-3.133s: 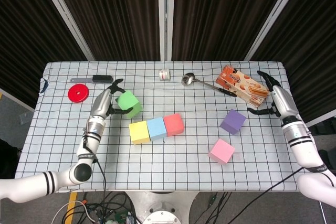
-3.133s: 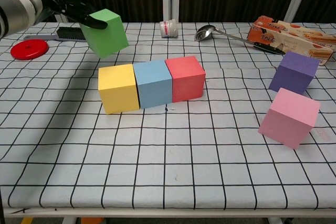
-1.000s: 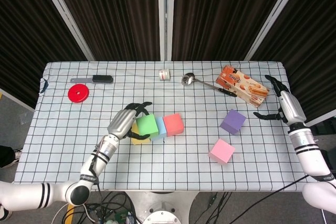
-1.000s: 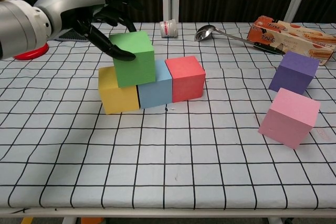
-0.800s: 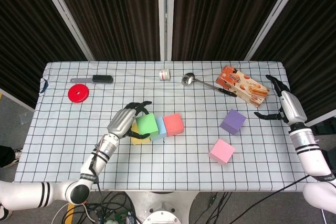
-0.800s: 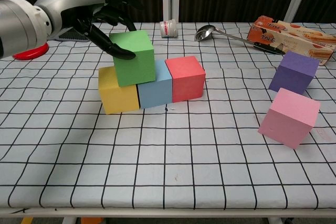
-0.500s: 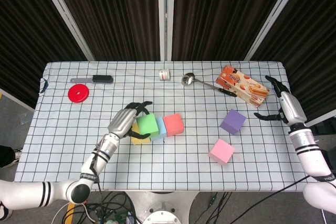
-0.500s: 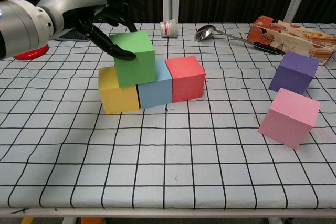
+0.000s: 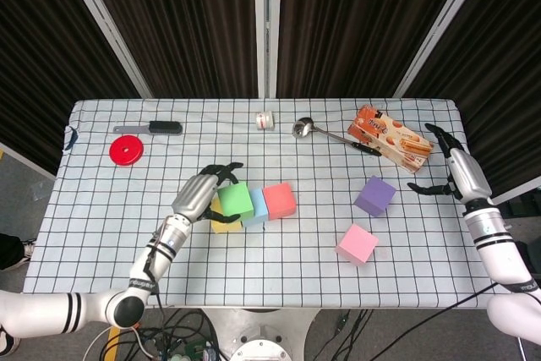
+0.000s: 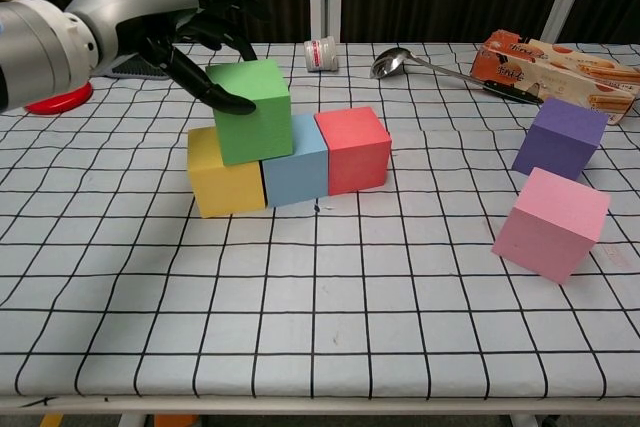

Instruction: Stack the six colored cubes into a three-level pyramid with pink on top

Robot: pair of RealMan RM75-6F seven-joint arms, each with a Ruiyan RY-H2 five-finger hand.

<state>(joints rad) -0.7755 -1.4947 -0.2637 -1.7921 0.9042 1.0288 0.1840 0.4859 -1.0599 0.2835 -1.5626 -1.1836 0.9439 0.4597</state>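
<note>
the red disc [image 9: 127,150] and a dark brush [image 9: 163,128] lay far left on the checked surface [image 10: 320,327]. the left hand [image 10: 185,32] held the green cube [image 10: 252,110], fingers curled around its top and thumb on its front face; the cube sat across the yellow cube [image 10: 226,169] and blue cube [image 10: 296,163], with the red cube [image 10: 352,149] touching the blue one. further right sat the purple cube [image 10: 561,138], with the pink cube [image 10: 551,224] nearer the front edge. beside the snack box [image 9: 390,137], the right hand [image 9: 453,173] hovered empty, fingers spread.
</note>
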